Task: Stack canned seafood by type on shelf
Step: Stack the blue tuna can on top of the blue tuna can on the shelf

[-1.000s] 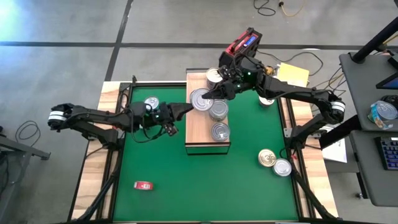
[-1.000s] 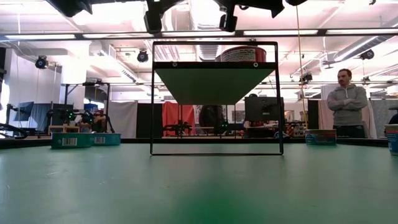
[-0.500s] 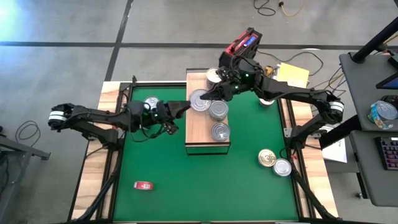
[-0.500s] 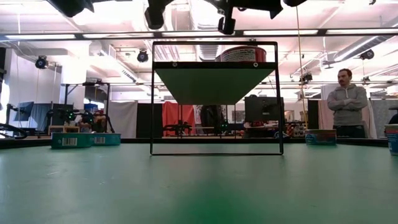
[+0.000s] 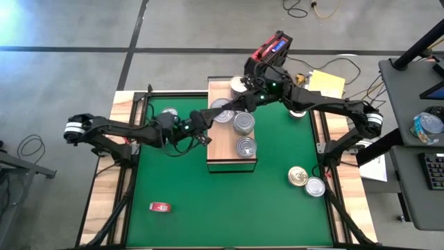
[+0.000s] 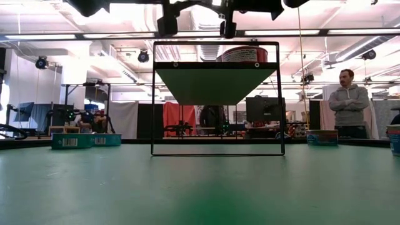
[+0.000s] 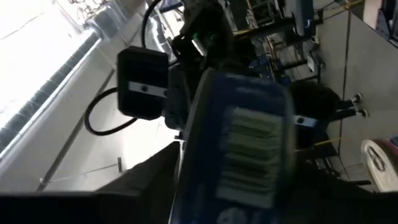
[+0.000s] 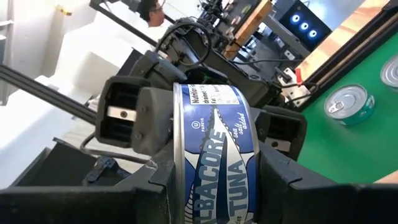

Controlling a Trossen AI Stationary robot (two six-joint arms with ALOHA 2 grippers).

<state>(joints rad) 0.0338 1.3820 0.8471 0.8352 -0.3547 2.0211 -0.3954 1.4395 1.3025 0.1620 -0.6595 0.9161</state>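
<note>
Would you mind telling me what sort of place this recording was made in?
Probably a robotics lab or workshop in a large industrial hall. The green-topped table stands on a bare concrete floor with loose cables, more workbenches with equipment stand behind, and a person watches under exposed ceiling lights.

The left arm reaches across from the left. Its left gripper (image 5: 208,116) meets the right gripper (image 5: 232,109), whose arm stretches in from the right.

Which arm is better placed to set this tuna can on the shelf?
Probably right: the right tool grips the tuna can over the shelf; the left tool only meets it from the side.
</note>
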